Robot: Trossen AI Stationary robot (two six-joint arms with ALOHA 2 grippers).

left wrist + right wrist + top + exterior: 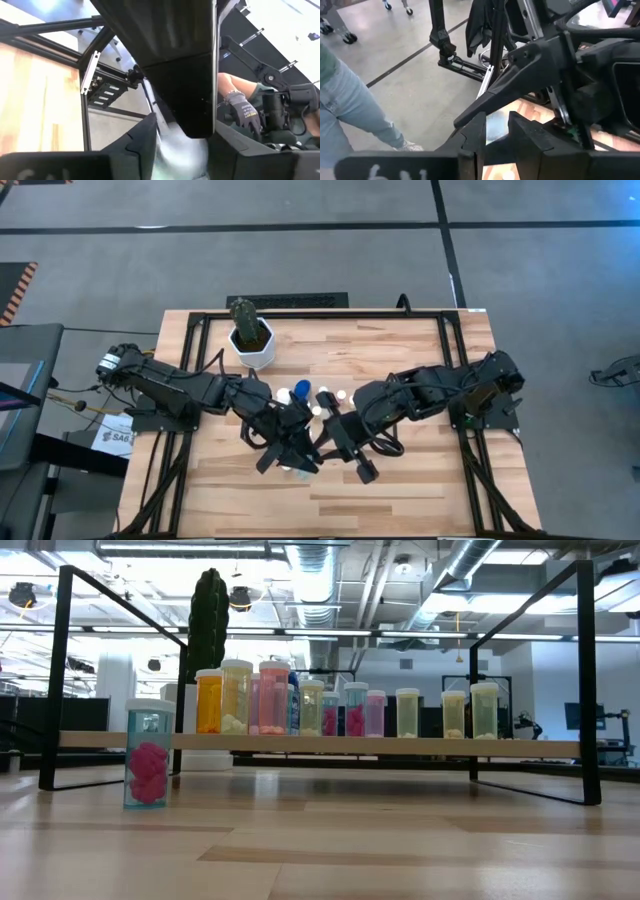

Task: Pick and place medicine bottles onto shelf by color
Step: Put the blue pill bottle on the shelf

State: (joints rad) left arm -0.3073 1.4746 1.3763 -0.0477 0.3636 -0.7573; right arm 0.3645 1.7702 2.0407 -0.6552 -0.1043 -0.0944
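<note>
Both dark grippers meet at the wooden table's (pixel 400 500) centre: the left gripper (pixel 290 455) has its fingers slightly apart around a pale translucent bottle (pixel 182 152), while the right gripper (pixel 350 450), at three o'clock from it, is partly open. Clear cylindrical bottles (pixel 345 708) line the light-wood shelf (pixel 320 744); one with pink pills (pixel 148 755) stands on the table.

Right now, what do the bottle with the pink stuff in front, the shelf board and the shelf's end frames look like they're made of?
Bottle with pink contents: clear, slightly bluish plastic by the look, glossy; its contents show through, and its cap is pale.
Shelf board: light wood, matte, thin pale edge.
End frames: thin black bars, probably painted metal; the material isn't certain.
</note>
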